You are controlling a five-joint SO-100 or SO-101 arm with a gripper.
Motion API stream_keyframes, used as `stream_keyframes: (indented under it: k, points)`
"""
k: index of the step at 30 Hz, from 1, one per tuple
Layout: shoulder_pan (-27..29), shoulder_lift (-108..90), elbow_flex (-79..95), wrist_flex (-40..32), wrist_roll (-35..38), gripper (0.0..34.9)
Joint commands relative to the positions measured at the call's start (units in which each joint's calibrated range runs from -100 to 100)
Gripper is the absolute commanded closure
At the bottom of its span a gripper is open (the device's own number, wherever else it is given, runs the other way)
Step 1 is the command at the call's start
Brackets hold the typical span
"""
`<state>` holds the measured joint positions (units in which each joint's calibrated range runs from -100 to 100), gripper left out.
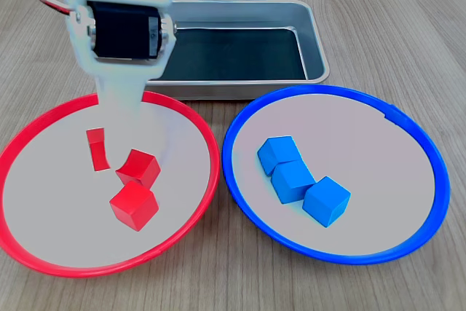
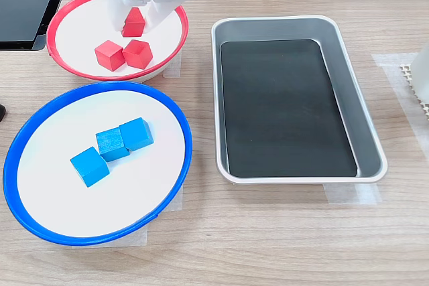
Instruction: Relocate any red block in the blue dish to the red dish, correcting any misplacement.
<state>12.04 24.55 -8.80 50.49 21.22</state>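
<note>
In the first exterior view, the gripper [image 1: 102,152] squeezes a red block [image 1: 97,149] over the red dish [image 1: 207,143], near its far rim. Opening roughly could bump the two red blocks [image 1: 135,187] just beside.

In the second exterior view, the blue dish [image 2: 175,122] holds only blue blocks [image 2: 112,147].

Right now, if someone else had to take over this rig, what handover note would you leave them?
Gripper: over the red dish, fingers either side of a red block; whether they grip it or have let go is unclear.
Red dish: three red blocks, counting that one; the other two lie touching.
Blue dish: three blue blocks only, no red.
Metal tray: empty.
Done: no red block is left in the blue dish.
Left: confirm release, then lift the arm clear.
</note>
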Motion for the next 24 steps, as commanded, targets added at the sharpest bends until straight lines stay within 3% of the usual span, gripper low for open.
stream_keyframes:
  k: [1,10,19,24]
  points:
    - [1.3,-0.5,-0.3,-1.3,0.5,34.6]
    - [4.5,3.5,-3.3,-2.6,1.7,34.6]
    - [4.1,5.3,-4.4,-5.1,1.8,34.6]
    - [3.9,6.3,-5.9,-5.3,1.9,28.8]
